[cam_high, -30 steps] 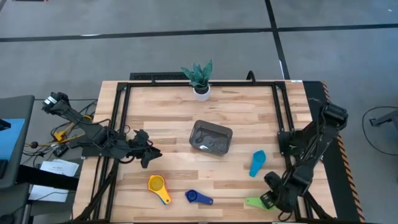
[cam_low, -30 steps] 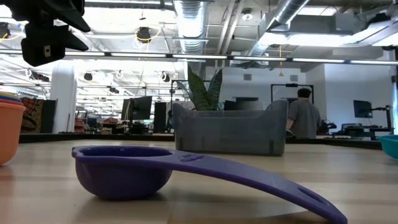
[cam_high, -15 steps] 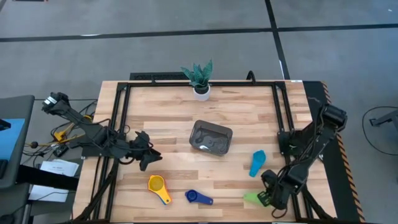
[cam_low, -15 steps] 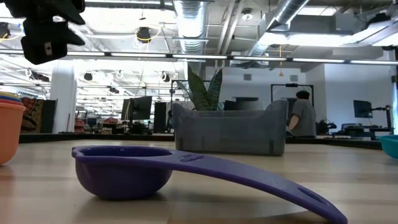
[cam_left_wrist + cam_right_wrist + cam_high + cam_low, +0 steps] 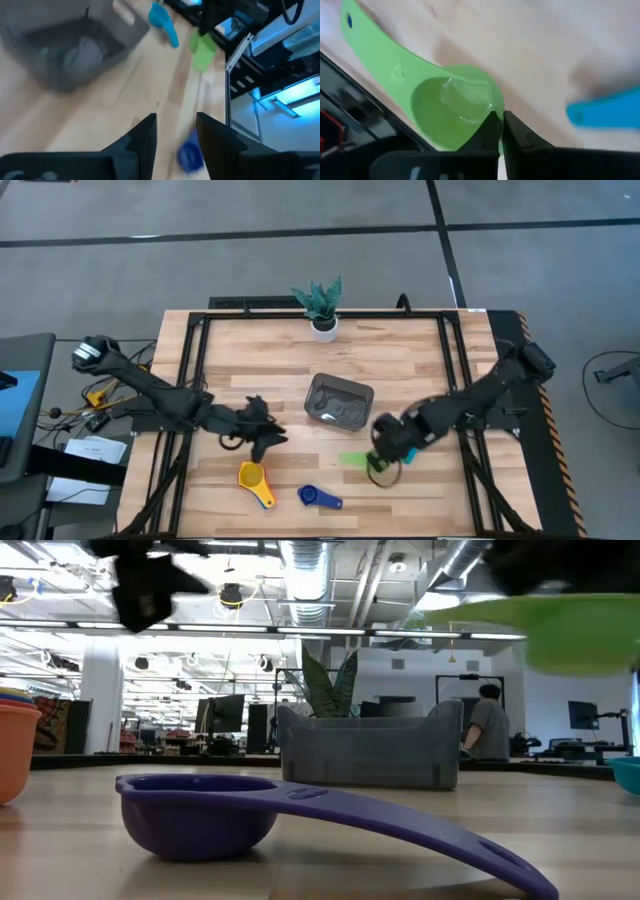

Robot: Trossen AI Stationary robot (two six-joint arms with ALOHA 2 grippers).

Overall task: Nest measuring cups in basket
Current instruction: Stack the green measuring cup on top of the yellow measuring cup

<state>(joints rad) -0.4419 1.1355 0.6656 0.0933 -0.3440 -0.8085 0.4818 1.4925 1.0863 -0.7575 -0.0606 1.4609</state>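
My right gripper (image 5: 372,458) is shut on the green measuring cup (image 5: 352,458), in the air just near-right of the dark grey basket (image 5: 340,402). The cup shows high up in the low view (image 5: 565,632). My left gripper (image 5: 270,438) is open and empty above the table, left of the basket and just beyond the stacked yellow and orange cups (image 5: 253,477). The dark blue cup (image 5: 318,498) rests on its bowl and handle tip near the front edge. The light blue cup (image 5: 162,19) lies on the table; my right arm hides it in the high view. My right gripper pinches the green cup's bowl rim (image 5: 494,107), on the side away from the handle, with one finger inside the bowl and one outside. The cup is lifted clear of the table, about level. Its handle (image 5: 370,42) points away from the fingers, toward the table's left.
A white pot with a green plant (image 5: 322,310) stands at the far edge. A dark frame (image 5: 190,370) runs along the table's left, far and right sides. Bare wood lies between the basket and the front-edge cups. A person (image 5: 488,725) stands in the room behind.
My right gripper has picked the green cup off the table's near right corner and swept it up and toward the left, to just near-right of the basket. My left gripper has moved toward the table's right, nearer the basket.
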